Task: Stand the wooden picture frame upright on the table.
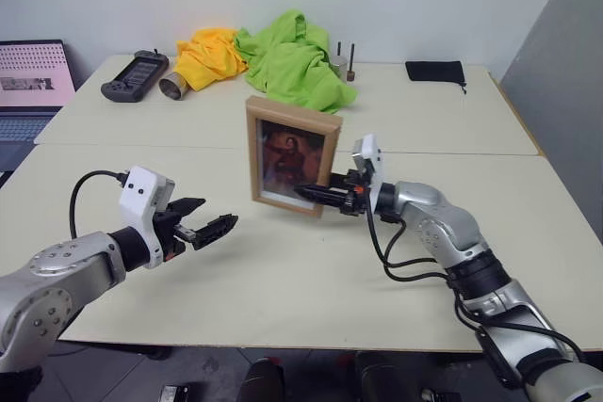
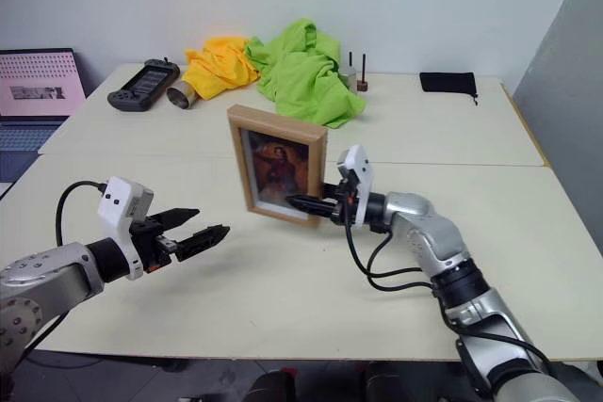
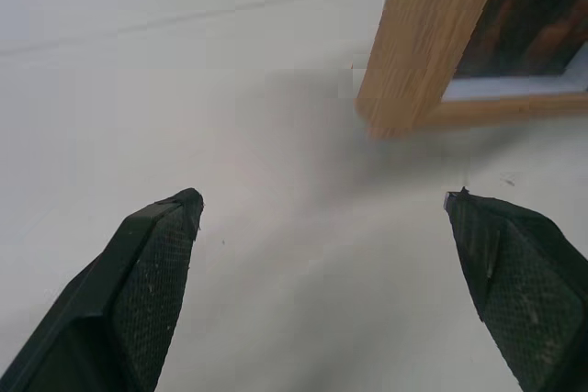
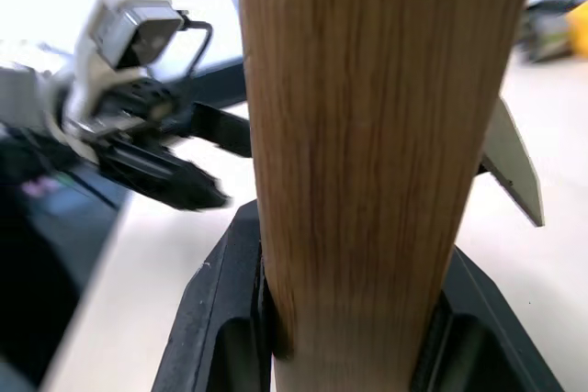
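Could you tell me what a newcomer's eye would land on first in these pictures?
The wooden picture frame is held upright above mid-table, its right edge clamped in the right claw. The left claw hangs open off to the frame's left, apart from it. Bright green cloth and yellow cloth lie heaped at the table's far side.

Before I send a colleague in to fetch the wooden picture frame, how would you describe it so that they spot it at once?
On the near half of the cream table, look where the two robot arms meet. The wooden picture frame is held up off the table there, its edge clamped in the right pincer, with the open left pincer beside it. It is the only light-wood rectangle, with a dark portrait behind glass.
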{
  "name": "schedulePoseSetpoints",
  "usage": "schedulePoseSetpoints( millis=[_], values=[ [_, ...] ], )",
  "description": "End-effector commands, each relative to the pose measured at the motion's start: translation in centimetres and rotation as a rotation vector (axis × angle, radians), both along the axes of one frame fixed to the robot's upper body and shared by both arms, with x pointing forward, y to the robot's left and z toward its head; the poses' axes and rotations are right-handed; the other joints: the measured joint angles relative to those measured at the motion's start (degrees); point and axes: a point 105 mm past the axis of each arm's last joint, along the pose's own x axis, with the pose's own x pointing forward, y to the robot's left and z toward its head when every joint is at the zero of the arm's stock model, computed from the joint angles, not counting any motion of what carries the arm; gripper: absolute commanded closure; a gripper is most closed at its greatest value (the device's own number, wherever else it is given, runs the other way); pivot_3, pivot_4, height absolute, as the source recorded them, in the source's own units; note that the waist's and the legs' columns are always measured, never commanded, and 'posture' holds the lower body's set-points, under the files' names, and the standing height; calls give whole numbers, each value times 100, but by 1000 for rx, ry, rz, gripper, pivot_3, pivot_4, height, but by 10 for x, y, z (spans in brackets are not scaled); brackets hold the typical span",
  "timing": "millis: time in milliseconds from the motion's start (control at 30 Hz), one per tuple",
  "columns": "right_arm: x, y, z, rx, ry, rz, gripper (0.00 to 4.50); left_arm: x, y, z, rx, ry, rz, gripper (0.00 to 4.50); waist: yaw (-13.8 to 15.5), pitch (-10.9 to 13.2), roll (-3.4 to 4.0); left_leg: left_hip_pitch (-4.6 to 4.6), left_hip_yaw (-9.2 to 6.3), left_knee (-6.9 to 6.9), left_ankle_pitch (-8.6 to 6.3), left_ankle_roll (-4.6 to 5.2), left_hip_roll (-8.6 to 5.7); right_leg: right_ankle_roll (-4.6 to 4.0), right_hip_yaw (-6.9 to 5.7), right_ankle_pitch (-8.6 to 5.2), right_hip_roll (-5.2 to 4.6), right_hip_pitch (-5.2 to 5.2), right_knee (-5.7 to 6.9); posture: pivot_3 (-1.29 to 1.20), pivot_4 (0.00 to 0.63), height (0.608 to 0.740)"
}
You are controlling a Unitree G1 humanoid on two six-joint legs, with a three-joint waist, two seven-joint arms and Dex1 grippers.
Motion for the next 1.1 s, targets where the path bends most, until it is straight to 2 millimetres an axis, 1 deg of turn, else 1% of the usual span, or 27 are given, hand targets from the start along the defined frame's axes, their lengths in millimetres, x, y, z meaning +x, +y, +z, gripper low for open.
schedulePoseSetpoints(
  millis=[33,200,367,433,500,533,633,667,700,767,800,833,867,933,967,1033,1100],
  values=[
    [7,3,-11,-2,29,1,3186,0,-3,10,4,-77,-2,0,-1,0,0,-2,1,0,0,0,-1,0,0,0,0,0,-1,0,150,740],
    [14,6,-39,-49,42,-32,3186,-3,-3,8,-3,-75,-5,0,-4,0,-1,-8,1,0,0,0,0,1,-1,0,0,-5,-6,0,150,740],
    [4,4,-55,-93,10,-7,3186,-2,-3,6,-14,-63,-14,0,-5,-1,-2,-6,0,-2,0,0,2,1,-3,0,1,-4,-4,0,150,740],
    [4,3,-56,-89,22,-14,2481,-1,-4,5,-13,-59,-19,0,-5,-2,-3,-6,1,-2,0,0,1,1,-2,1,0,-3,-4,0,150,740],
    [4,-2,-58,-102,20,-32,2086,1,-5,5,-25,-49,-29,0,0,-3,-5,-6,-1,-2,0,0,2,1,-4,1,1,-3,-4,0,150,740],
    [4,-5,-59,-109,16,-42,1780,3,-5,5,-30,-47,-32,0,4,-3,-5,-6,-2,-2,0,0,2,1,-5,1,0,-3,-4,0,150,740],
    [4,-21,-64,-164,-18,-73,1124,7,-6,4,-52,-21,-44,0,8,-2,-4,-7,-2,-1,0,0,-1,1,-4,1,-1,-3,-4,0,150,740],
    [3,-30,-65,-191,-33,-90,951,8,-5,3,-57,-10,-48,0,10,-3,-5,-7,-1,-1,0,0,-2,2,-4,1,-1,-2,-4,0,150,740],
    [3,-39,-67,-225,-57,-108,632,8,-4,2,-59,0,-51,0,9,-3,-5,-6,-1,-1,0,0,-2,2,-4,0,-1,-2,-5,0,150,740],
    [0,-64,-65,-272,-108,-157,146,9,0,-1,-59,19,-50,0,13,-2,-4,-7,-1,-2,0,0,-2,2,-4,0,-1,-2,-7,0,150,740],
    [-1,-78,-59,-297,-139,-195,36,9,3,-2,-56,31,-50,0,14,-2,-4,-8,-2,-3,0,0,-2,2,-5,0,-1,-2,-8,0,150,740],
    [-3,-89,-53,-312,-158,-227,36,8,6,-3,-53,41,-50,0,16,-1,-3,-8,-1,-3,0,0,-2,2,-4,0,-1,-2,-8,0,150,740],
    [-4,-94,-49,-322,-169,-247,36,8,8,-3,-50,48,-51,0,14,-1,-3,-10,-1,-3,0,0,-2,2,-4,0,-1,-3,-10,0,150,740],
    [-14,-110,-26,-318,-182,-285,36,7,16,-1,-69,65,-44,0,-5,-1,-3,-8,-1,-3,0,0,-2,2,-3,0,-1,-2,-9,0,150,740],
    [-21,-114,-16,-311,-179,-289,36,8,21,0,-76,72,-38,0,-18,0,-2,-7,-1,-3,0,0,-1,3,-1,0,1,-3,-6,0,150,740],
    [-34,-115,-2,-299,-166,-287,36,9,29,1,-79,84,-27,0,-50,0,-2,0,-1,-5,-1,0,5,2,1,-2,6,-3,2,0,150,740],
    [-43,-113,4,-298,-153,-289,36,11,36,0,-54,89,-25,0,-58,-1,-2,5,-5,-6,-1,1,11,3,2,-2,17,-3,4,0,150,740]
  ],
)
